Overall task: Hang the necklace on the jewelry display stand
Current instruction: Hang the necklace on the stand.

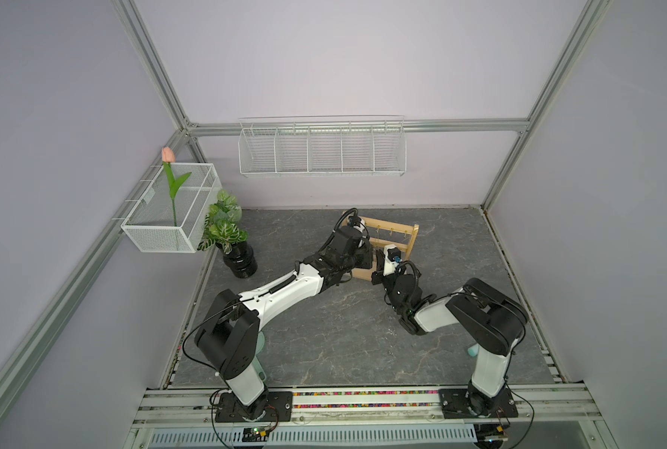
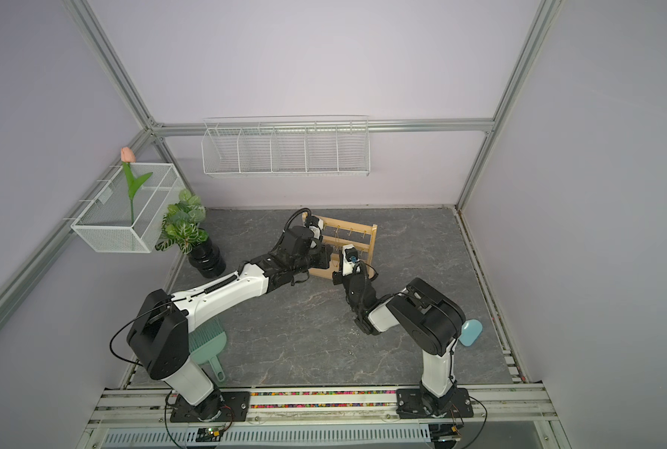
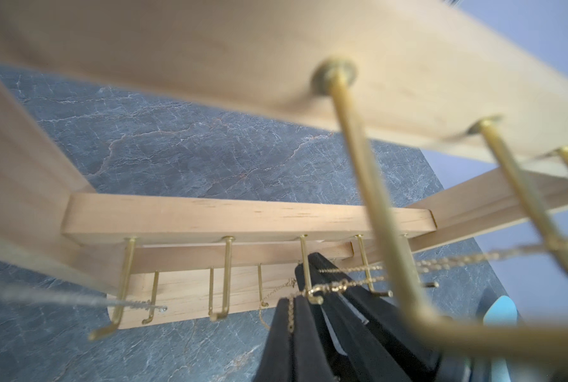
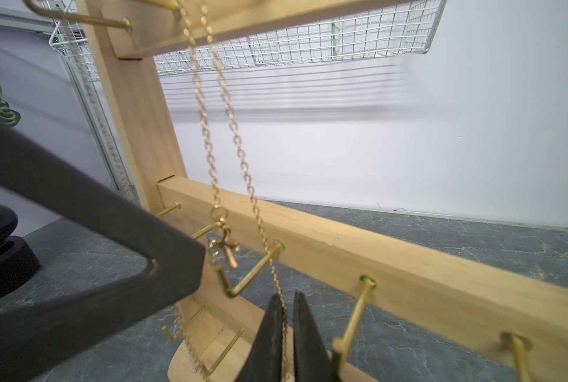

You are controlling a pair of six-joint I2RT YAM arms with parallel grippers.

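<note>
The jewelry display stand (image 1: 396, 233) (image 2: 363, 248) is a light wooden rack with gold hooks, standing at the back middle of the table. The necklace (image 4: 239, 148) is a gold chain with a cross pendant (image 4: 228, 248). It hangs from a top-rail hook and runs down in two strands. My left gripper (image 3: 290, 306) is shut on one stretch of the chain (image 3: 338, 284), right beside a middle-rail hook (image 3: 314, 296) that the chain crosses. My right gripper (image 4: 287, 307) is shut on the other strand, just below the middle rail (image 4: 375, 264). Both grippers meet at the stand's front (image 1: 374, 258).
A second, silvery chain (image 3: 44, 294) hangs at the stand's end. White wire baskets (image 1: 322, 151) (image 1: 168, 210) hang on the back and left walls. A potted plant (image 1: 227, 233) stands at the left. A teal brush (image 2: 207, 342) lies under my left arm, and a light blue object (image 2: 471, 332) sits behind the right arm.
</note>
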